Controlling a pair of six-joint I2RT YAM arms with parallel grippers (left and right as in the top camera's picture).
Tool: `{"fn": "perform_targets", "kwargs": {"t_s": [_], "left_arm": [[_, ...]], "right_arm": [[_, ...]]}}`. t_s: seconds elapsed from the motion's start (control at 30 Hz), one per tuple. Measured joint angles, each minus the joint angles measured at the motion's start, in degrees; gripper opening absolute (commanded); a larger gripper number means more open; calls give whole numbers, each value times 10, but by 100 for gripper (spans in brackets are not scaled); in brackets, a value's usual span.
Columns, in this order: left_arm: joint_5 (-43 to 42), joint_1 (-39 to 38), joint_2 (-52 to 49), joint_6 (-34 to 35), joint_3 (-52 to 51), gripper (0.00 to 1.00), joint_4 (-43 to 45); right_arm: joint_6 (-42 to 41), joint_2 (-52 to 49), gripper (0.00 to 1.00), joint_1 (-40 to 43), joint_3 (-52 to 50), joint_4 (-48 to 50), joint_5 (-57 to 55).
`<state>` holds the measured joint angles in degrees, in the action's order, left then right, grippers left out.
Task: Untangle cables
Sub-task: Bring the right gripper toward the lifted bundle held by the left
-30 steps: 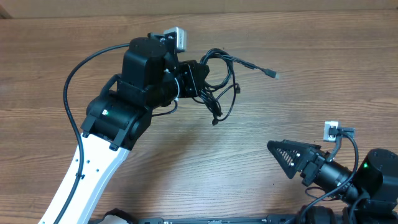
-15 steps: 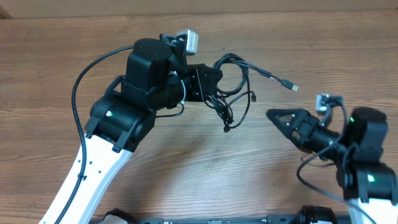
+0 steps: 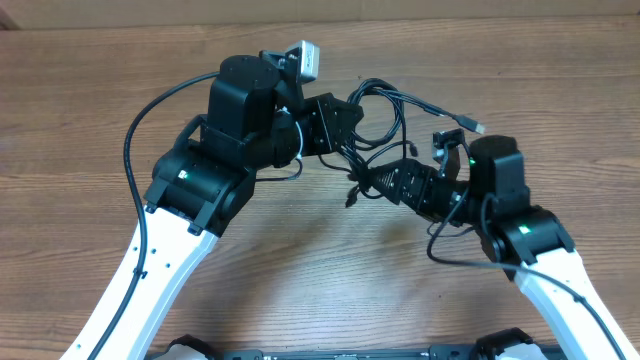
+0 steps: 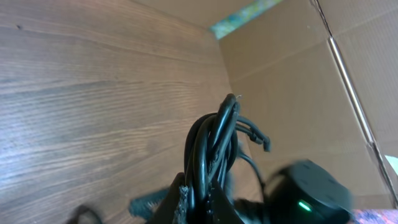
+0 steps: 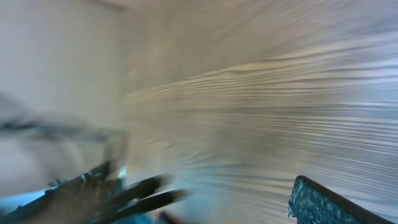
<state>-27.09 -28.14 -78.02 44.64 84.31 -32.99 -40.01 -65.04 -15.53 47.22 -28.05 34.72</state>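
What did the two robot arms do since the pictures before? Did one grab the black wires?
The right claw swung in from the right side of the table to just beside the cables. It is wide open and has not closed on them. The left claw carried the bundle a little to the right. What stayed the same: the left claw is still shut on the cables.

I am finding no text, label, brand or number that I can read in any of the views. I am seeing only a greenish patterned strip (image 4: pixel 241 12) along the cardboard wall (image 4: pixel 292 74) in the left wrist view. It is showing too blurred for me to make out any lettering.
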Motion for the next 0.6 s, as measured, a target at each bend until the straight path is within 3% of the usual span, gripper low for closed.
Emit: {"fn": "perform_targets", "kwargs": {"t_s": [0.2,0.37,0.6], "left_arm": [[-20,4,0,0,0,4,-2],[-28,55,0,0,0,4,-3],[-48,90,0,-40,0,4,-8]], "right_arm": [[-5,-60,98,0,0,-87,-128],[-4,-60,99,0,0,-148,-243],[-5,-60,100,5,0,-158,-309]]}}
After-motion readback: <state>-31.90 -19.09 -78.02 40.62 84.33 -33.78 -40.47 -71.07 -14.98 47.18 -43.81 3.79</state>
